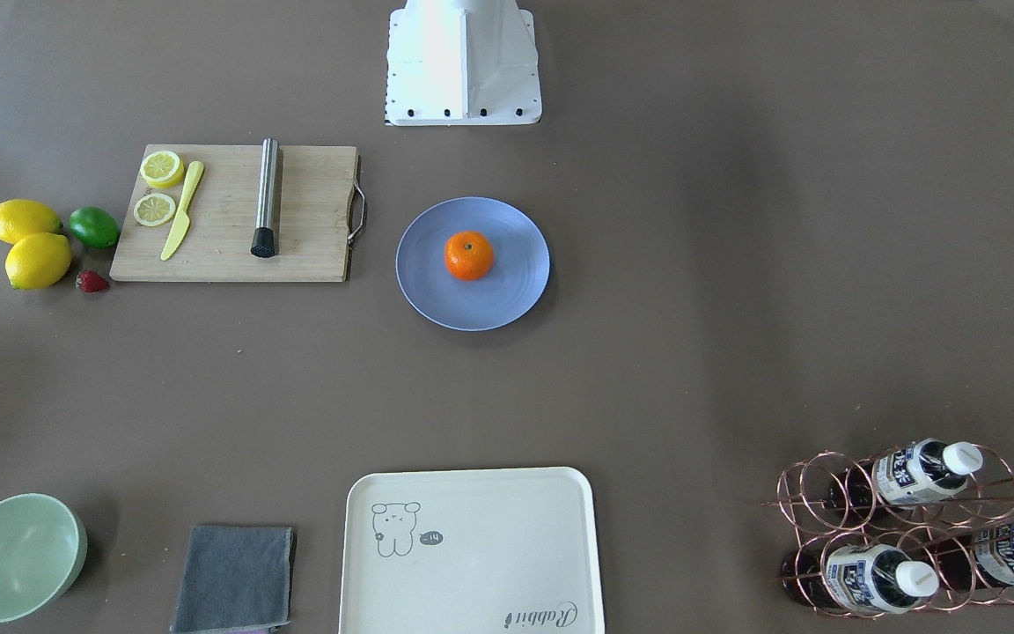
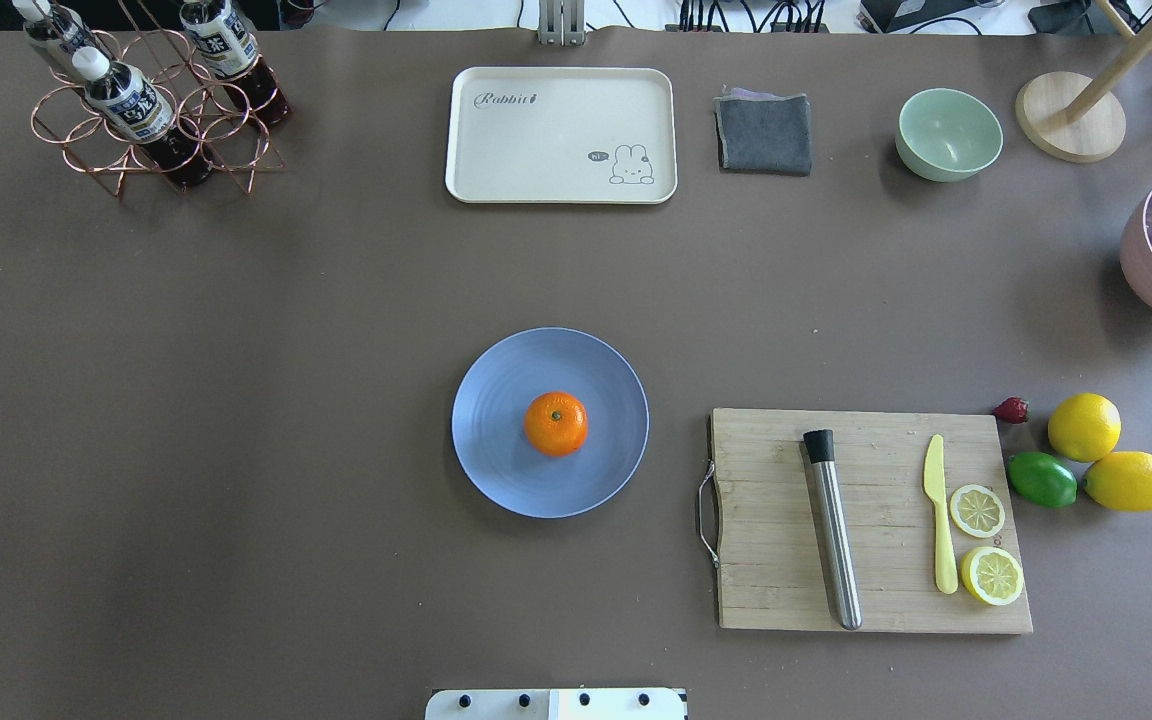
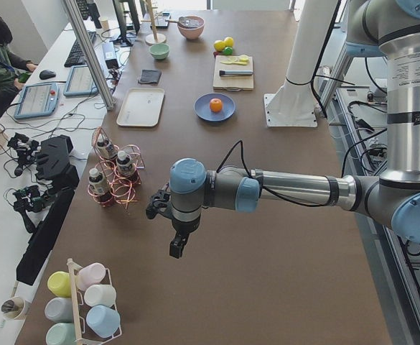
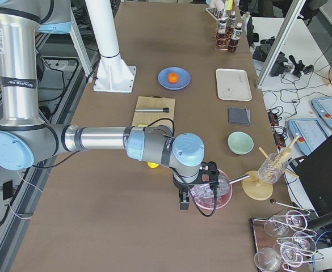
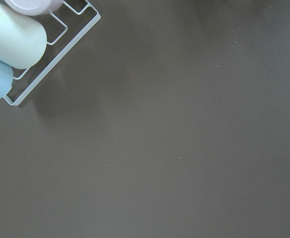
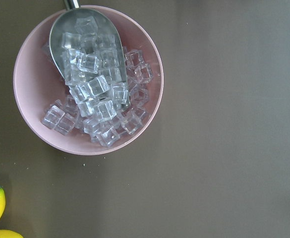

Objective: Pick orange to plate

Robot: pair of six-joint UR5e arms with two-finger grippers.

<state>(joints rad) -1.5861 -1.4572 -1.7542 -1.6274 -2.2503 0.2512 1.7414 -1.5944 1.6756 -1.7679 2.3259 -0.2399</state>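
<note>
Orange (image 2: 555,423) is seen resting on plate (image 2: 496,470), mid-frame overhead; placement is judged complete. Left tool (image 3: 176,246) and right tool (image 4: 183,202) are held well apart; their opening cannot be told.

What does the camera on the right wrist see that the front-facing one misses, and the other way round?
Only the right wrist view: a pink bowl full of ice cubes, with a metal scoop lying in it.
Only the front-facing view: the orange sitting on the blue plate, the cutting board, the cream tray, the green bowl and the grey cloth.
Both: the brown table and the yellow lemons, which just peek in at the wrist view's lower left corner.
</note>
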